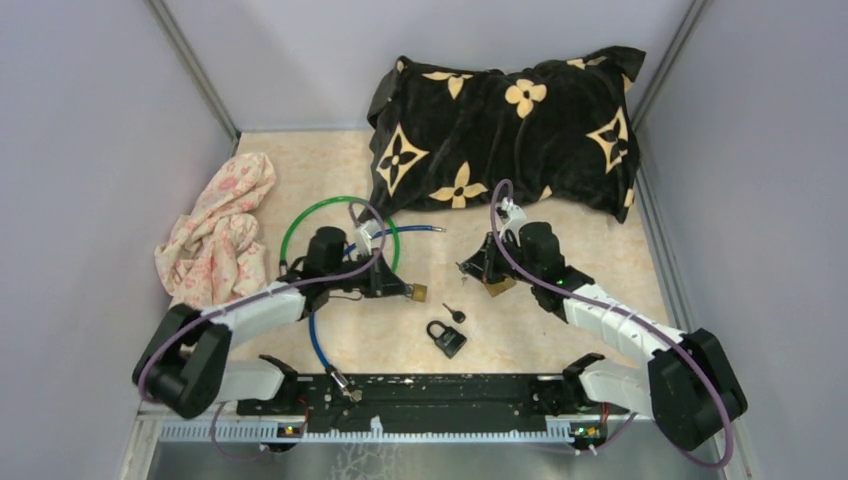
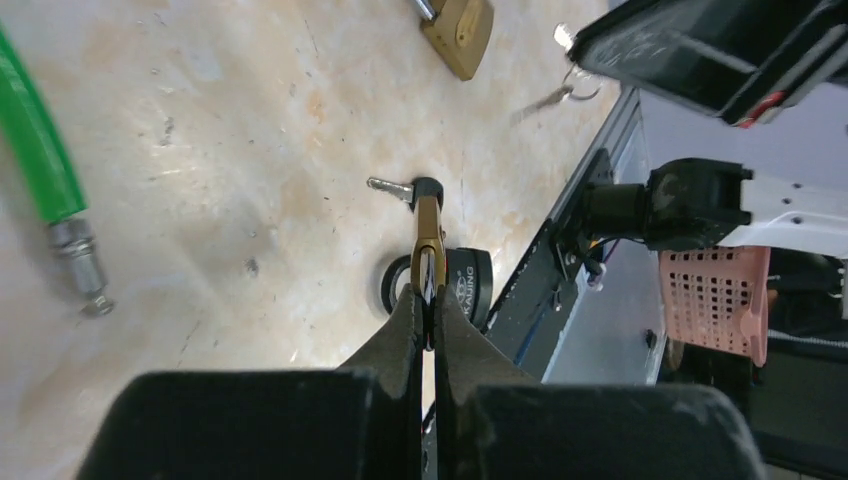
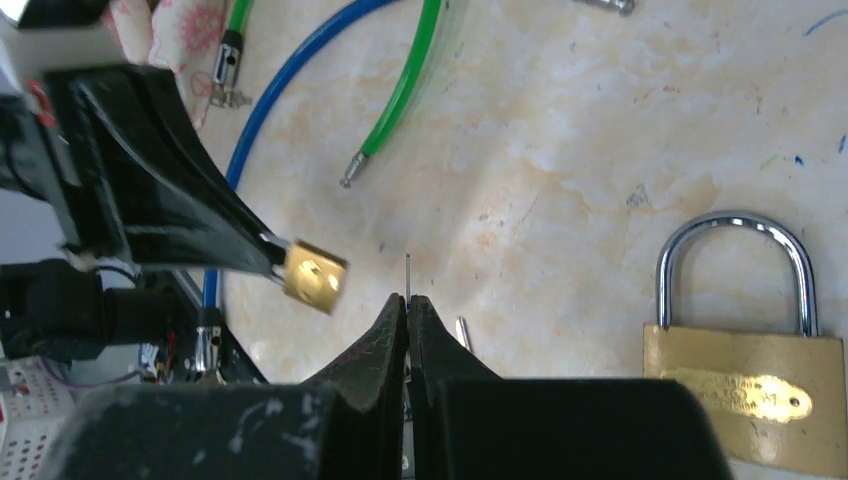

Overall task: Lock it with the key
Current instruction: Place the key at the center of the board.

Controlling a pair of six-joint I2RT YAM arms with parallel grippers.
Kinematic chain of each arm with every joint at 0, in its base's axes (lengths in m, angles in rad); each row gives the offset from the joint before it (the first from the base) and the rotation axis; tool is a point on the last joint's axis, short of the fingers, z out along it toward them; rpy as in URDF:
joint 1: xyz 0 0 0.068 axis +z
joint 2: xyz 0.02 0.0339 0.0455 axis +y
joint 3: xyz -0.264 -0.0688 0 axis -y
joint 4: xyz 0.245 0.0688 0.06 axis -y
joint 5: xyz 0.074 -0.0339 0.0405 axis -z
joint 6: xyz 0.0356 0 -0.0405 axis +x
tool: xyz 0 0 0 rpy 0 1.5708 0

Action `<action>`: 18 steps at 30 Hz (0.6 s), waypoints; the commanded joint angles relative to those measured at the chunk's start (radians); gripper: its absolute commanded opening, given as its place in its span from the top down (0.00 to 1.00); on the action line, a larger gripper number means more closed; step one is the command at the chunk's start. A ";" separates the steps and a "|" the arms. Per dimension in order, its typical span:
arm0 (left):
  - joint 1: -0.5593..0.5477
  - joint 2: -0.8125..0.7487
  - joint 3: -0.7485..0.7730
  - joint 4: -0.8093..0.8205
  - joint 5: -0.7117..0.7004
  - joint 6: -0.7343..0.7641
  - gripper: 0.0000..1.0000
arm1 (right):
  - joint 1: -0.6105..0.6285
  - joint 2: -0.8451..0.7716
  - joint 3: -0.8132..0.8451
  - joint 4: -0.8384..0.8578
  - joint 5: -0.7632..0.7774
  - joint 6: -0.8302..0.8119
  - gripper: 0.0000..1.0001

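Observation:
My left gripper is shut on a small brass padlock, seen edge-on in the left wrist view. The top view has that padlock held just above the table in the left gripper. My right gripper is shut on a thin metal key, its blade sticking out past the fingertips; a second key hangs beside it. The held padlock is a short way left of the key tip, apart from it. The right gripper faces the left one across a small gap.
A larger brass padlock lies on the table under the right arm. A black padlock and a black-headed key lie near the front. A green cable, a blue cable, a patterned pillow and a floral cloth surround the work area.

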 commanded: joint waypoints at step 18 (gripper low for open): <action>-0.161 0.366 0.230 0.119 -0.374 0.074 0.01 | 0.008 0.472 0.292 0.020 0.095 -0.143 0.38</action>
